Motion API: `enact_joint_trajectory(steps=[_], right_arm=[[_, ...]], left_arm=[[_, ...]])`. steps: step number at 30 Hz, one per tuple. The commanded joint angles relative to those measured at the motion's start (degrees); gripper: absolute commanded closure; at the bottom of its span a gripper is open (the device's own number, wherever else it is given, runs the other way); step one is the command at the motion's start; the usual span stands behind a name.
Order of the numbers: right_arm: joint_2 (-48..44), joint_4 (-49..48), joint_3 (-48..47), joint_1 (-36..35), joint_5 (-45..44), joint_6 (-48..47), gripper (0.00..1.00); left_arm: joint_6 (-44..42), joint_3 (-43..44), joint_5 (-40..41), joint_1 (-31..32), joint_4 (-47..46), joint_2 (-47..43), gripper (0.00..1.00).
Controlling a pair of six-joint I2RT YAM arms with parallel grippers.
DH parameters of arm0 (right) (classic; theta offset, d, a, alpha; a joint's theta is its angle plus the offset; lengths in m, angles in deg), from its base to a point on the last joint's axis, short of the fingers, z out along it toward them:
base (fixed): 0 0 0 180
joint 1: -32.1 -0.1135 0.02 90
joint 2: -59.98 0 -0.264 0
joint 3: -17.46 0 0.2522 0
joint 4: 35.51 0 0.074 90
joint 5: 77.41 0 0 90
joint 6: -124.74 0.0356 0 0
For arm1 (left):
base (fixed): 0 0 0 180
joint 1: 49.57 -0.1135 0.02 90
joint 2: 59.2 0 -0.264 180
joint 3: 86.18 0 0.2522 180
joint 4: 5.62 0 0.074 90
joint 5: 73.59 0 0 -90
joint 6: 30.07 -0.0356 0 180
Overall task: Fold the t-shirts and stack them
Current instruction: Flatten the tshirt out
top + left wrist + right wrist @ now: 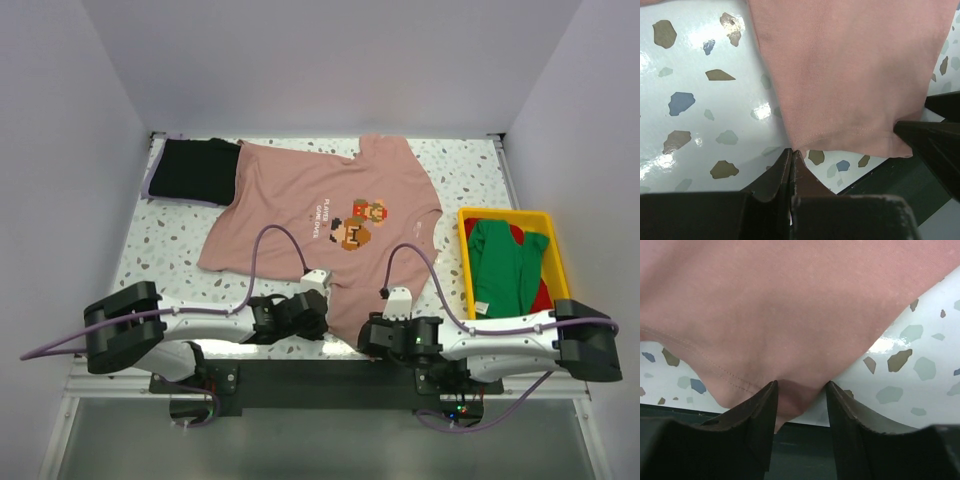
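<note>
1. Pink t-shirt (320,215) lies spread print-up across the middle of the speckled table (170,245), with a sleeve at the near edge.
2. The yellow bin (464,262) on the right holds a green t-shirt (505,265) lying over a red t-shirt (543,295), of which only the edges show.
3. A black t-shirt (195,170) lies at the far left corner, touching the pink hem.
4. The left gripper (791,152) is clenched on the sleeve's left corner.
5. The right gripper (801,385) has its jaws parted, and a bulge of sleeve sits loose between them.

Robot lab booth, white walls (320,60), terrazzo table (170,240)
</note>
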Motion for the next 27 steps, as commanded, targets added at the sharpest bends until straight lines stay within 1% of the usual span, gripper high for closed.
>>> enact_joint_trajectory(steps=[1,3,4,5,7,8,10,12,15,18,20,21,23,24,25,26,27], right_arm=[[1.5,-5.0,2.2,-0.1,1.0,4.2,0.56],[0.3,-2.4,2.2,0.0,0.7,5.1,0.69],[-1.7,0.0,2.0,0.0,0.5,5.6,0.8],[-1.7,1.5,1.9,-0.1,0.3,5.6,0.85],[-5.9,4.6,1.8,0.0,-0.2,6.6,0.92],[-7.6,6.0,1.7,-0.1,-0.3,6.7,0.97],[-12.3,10.2,1.7,0.0,-0.2,7.3,1.0],[-16.2,13.9,1.8,-0.1,0.2,7.9,1.0],[-19.8,15.0,2.5,-0.1,1.9,7.8,1.0],[-20.1,15.7,2.7,0.0,2.0,8.2,0.95],[-19.7,15.9,2.5,-0.1,1.8,8.5,0.95],[-19.6,16.1,2.1,0.0,1.7,8.5,0.94],[-20.0,16.6,1.8,0.0,1.5,8.3,0.89],[-20.3,16.7,1.6,0.0,1.1,8.1,0.82],[-20.5,16.7,0.7,0.0,0.8,7.7,0.69],[-20.7,16.4,0.1,0.0,0.4,6.8,0.64],[-20.7,16.0,-1.5,-0.1,-0.7,6.3,0.61]], left_arm=[[-0.3,0.1,0.2,-0.3,-0.8,0.7,1.0],[-0.5,0.2,-0.1,-0.3,-0.9,0.5,1.0],[-0.6,0.1,-0.3,-0.3,-0.9,0.4,1.0],[-0.7,0.0,-0.5,-0.3,-1.1,0.2,1.0],[-0.7,0.0,-1.4,-0.3,-1.4,0.1,1.0],[-0.8,-0.1,-1.8,-0.3,-1.9,0.0,1.0],[-0.8,-0.1,-3.2,-0.2,-2.1,-0.2,1.0],[-0.7,-0.4,-4.4,-0.1,-4.2,-0.6,1.0],[-0.3,-0.9,-5.4,0.0,-5.1,-1.3,1.0],[-0.1,-1.4,-5.5,0.0,-5.0,-2.4,1.0],[-0.1,-1.4,-5.1,-0.1,-3.7,-3.0,1.0],[-0.1,-1.3,-5.0,-0.1,-3.1,-4.0,0.99],[0.0,-1.4,-4.1,-0.9,0.2,-5.4,0.8],[0.4,-1.3,-3.5,-1.2,1.3,-6.4,0.65],[0.9,-1.3,-1.9,-1.6,3.6,-9.0,0.58],[1.1,-1.1,-1.0,-2.9,5.0,-10.4,0.54],[1.8,-0.8,0.1,-3.7,6.6,-13.4,0.51]])
